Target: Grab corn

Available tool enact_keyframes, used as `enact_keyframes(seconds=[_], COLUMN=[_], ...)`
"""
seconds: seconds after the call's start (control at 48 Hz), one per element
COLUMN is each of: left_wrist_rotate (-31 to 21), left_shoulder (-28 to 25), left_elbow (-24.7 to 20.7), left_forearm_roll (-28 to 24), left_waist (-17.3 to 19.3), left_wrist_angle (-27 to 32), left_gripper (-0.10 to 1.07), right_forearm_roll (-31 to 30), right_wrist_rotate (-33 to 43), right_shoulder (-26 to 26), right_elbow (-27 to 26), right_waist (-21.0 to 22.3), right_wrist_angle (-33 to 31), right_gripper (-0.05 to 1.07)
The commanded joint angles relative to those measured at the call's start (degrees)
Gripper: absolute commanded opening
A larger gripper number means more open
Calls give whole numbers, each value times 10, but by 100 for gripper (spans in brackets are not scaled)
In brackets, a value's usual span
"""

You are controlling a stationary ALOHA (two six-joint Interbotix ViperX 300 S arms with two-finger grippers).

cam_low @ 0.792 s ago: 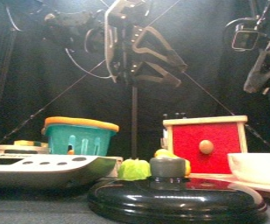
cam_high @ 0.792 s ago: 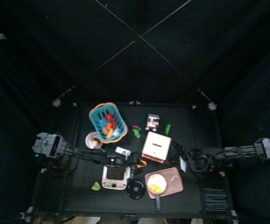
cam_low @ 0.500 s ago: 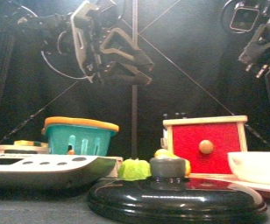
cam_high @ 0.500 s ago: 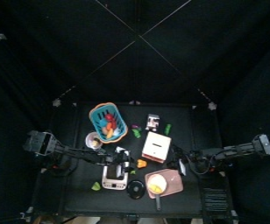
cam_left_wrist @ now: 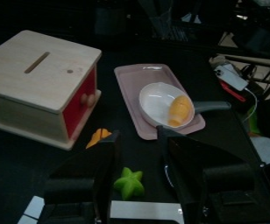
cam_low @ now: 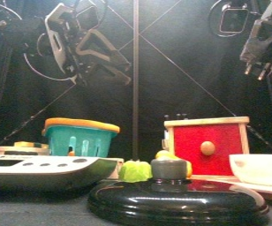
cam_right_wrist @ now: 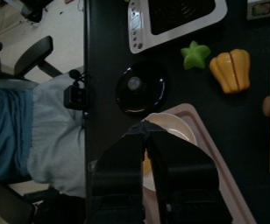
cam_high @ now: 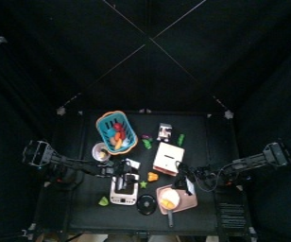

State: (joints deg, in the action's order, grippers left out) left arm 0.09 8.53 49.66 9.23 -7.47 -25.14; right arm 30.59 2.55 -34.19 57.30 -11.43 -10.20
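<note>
Both arms hang high: left gripper (cam_low: 89, 55) upper left, jaws apart; right gripper (cam_low: 259, 64) upper right, seemingly closed, above corn (cam_left_wrist: 181, 108)

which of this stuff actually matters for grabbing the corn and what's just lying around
Job:
corn, lying in the round dish on the pink tray

Lying about:
wooden box
green star piece
orange bell pepper
teal basket
black lid
toy induction cooker
</note>
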Motion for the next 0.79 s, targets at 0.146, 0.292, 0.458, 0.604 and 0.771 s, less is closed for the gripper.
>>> enact_keyframes(seconds=[0.146,0.292,0.458,0.604,0.771], left_wrist_rotate=[-2,-1,-1,-1,-1], left_shoulder=[28,30,30,30,30], left_elbow=[13,18,20,25,29], left_forearm_roll=[2,9,13,15,18], left_waist=[-3,-3,-3,-3,-3], left_wrist_angle=[-11,-11,-11,-11,-11], left_gripper=[78,78,78,78,78], right_forearm_roll=[48,48,44,24,-83], right_wrist_rotate=[0,0,1,32,138], right_shoulder=[29,47,60,60,60], right_elbow=[-62,-94,-116,-129,-154], right_waist=[2,21,53,67,74], right_wrist_angle=[-55,-123,-193,-236,-314], right_gripper=[29,34,35,35,35])
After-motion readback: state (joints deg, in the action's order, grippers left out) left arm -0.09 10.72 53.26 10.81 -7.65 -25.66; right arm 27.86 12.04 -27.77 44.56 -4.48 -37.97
